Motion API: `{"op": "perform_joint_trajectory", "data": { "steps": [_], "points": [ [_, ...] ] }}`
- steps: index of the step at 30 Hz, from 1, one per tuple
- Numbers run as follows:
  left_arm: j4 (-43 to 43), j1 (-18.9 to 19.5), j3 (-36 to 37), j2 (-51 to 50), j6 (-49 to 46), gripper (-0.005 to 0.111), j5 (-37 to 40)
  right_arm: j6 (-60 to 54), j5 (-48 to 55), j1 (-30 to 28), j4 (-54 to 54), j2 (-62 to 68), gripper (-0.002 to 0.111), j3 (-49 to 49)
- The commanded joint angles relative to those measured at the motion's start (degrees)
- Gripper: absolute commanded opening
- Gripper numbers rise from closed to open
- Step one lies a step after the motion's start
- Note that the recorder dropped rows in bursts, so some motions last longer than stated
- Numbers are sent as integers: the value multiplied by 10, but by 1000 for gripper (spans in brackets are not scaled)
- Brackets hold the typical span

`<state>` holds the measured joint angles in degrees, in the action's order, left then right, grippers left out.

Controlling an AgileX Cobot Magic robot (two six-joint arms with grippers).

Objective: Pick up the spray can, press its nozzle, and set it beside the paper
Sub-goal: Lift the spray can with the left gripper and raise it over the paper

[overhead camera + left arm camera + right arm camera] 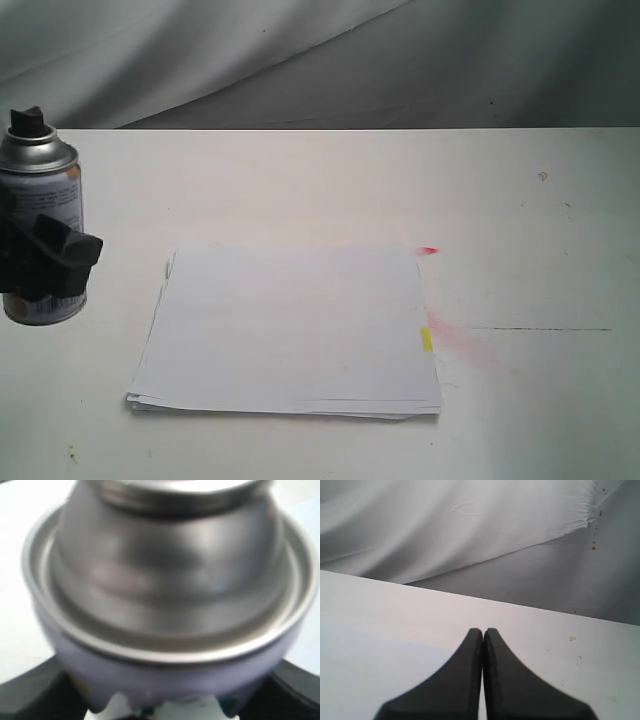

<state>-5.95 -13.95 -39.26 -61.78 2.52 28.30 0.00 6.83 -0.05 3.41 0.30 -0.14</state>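
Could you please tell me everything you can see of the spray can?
The spray can is a silver metal aerosol, upright at the far left of the exterior view, well clear of the paper. Its domed shoulder with a rolled rim carries a black nozzle; the pale label shows fine print and an orange mark. The left claw grips its lower body from both sides. Whether its base rests on the table cannot be told.

The right tool has smooth, tapering black fingers; the left tool seems black and blocky.
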Motion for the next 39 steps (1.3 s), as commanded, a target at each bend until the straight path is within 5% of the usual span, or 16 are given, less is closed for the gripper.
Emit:
{"op": "perform_joint_trajectory", "data": {
  "steps": [1, 13, 22, 27, 31, 33, 36, 39],
  "points": [
    [-4, -3, -11, -30, 3, 0, -15, -4, -1, 2, 5, -3, 0, 1],
    [-31, -3, -11, -99, -79, 0, -175, -4, -1, 2, 5, -3, 0, 1],
    [-228, -3, -11, -132, -90, 0, -270, -4, -1, 2, 5, -3, 0, 1],
    [-251, -3, -14, -144, -89, 0, -271, -4, -1, 2, 5, -3, 0, 1],
    [-208, -18, -38, -148, -85, 0, -234, -4, -1, 2, 5, -3, 0, 1],
    [-212, -59, -76, -156, -85, 0, -155, -4, -1, 2, 5, -3, 0, 1],
    [-323, -122, -137, -179, 20, 0, -56, -4, -1, 2, 5, -3, 0, 1],
    [-547, -188, -171, -221, 209, 0, 77, -4, -1, 2, 5, -3, 0, 1]
  ]
}}
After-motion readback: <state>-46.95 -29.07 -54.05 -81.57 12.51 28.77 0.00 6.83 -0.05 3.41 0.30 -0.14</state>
